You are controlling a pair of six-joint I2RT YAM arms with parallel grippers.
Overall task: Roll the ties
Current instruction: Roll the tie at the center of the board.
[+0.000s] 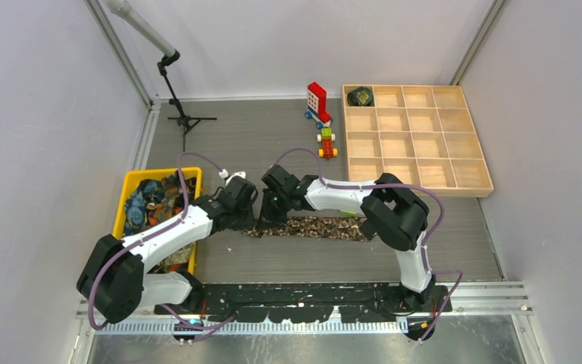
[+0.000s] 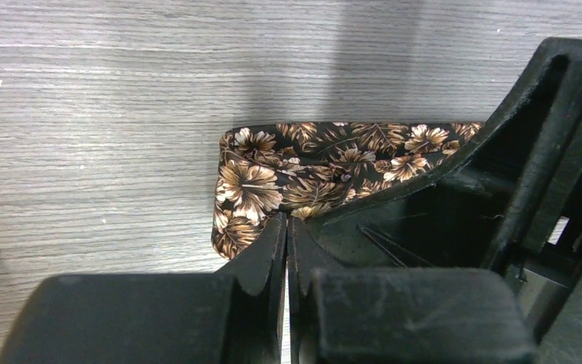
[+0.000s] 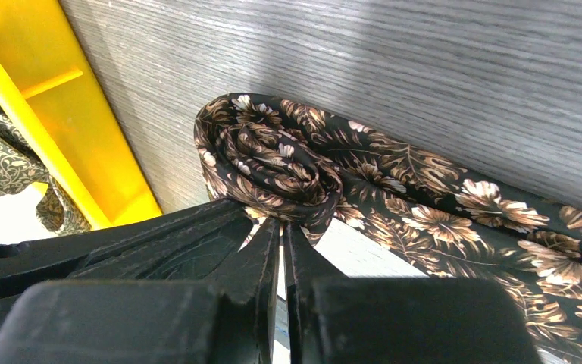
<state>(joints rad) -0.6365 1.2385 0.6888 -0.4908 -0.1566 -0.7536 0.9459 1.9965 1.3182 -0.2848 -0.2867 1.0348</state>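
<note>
Near edge: both arm bases, with the arms reaching in toward mid-table [image 1: 258,144].

Left claw [image 2: 286,227]: jaws pressed together, only a hairline gap. The tips sit at the near edge of the tie [image 2: 311,163], and a scrap of fabric is nipped between them.

Right claw [image 3: 282,227]: jaws narrow, almost closed. The tips meet the tie at its rolled end, and cloth from the coil runs down between them. Held there.

The two claws are just beside each other at the tie's left end. In each wrist view, the other claw's black body crowds the frame.

Tie: dark ground with tan and cream leaf print. The left end is wound into a loose coil of a few turns, lying on the grey wood-grain table. The rest runs flat to the right, and its far end passes under the right arm's elbow in the top view.

Left of the claws: yellow bin [image 1: 148,174] holding a heap of loose ties [image 1: 151,201] in blue, brown and dark prints. The coil lies near the bin's right wall but apart from it.

Farther back, centre: red-and-white bricks [image 1: 317,101] and a small coloured toy [image 1: 326,143] just in front of them.

Far right: wooden tray [image 1: 420,121] with a grid of compartments. One rolled tie [image 1: 361,96], a dark round bundle, sits in its far-left corner cell.

Far left: black stand [image 1: 185,120] by the back wall.
</note>
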